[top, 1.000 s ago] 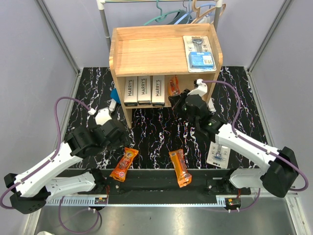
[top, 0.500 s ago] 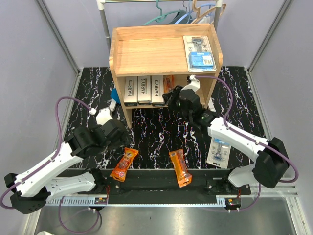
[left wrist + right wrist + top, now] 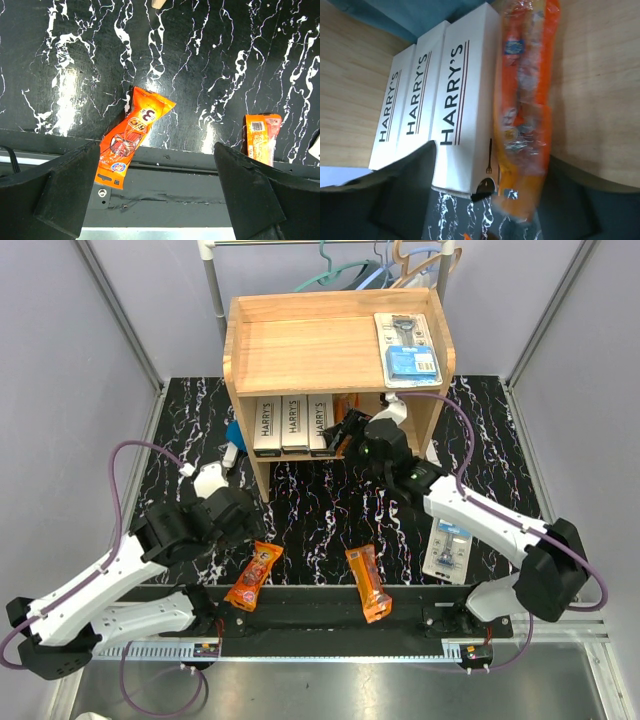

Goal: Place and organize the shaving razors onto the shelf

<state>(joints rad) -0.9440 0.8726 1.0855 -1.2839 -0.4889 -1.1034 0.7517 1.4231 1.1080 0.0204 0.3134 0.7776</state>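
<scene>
Grey walls (image 3: pixel 70 370) and a black marbled tabletop (image 3: pixel 320 502) from overhead, shelf (image 3: pixel 300 340) at the back. One blister pack (image 3: pixel 407 348) lies on its top tier; the other pack (image 3: pixel 447 550) is half hidden under the right arm (image 3: pixel 480 525). Left wrist: left jaws wide open, empty, above an orange packet (image 3: pixel 131 142) at the tabletop's near edge (a second packet (image 3: pixel 261 137) sits partly behind them). Right wrist: right jaws spread, gripping nothing; the third packet (image 3: pixel 525 110), blurry, lies against the HARRY'S boxes (image 3: pixel 445 100) on the lower tier.
</scene>
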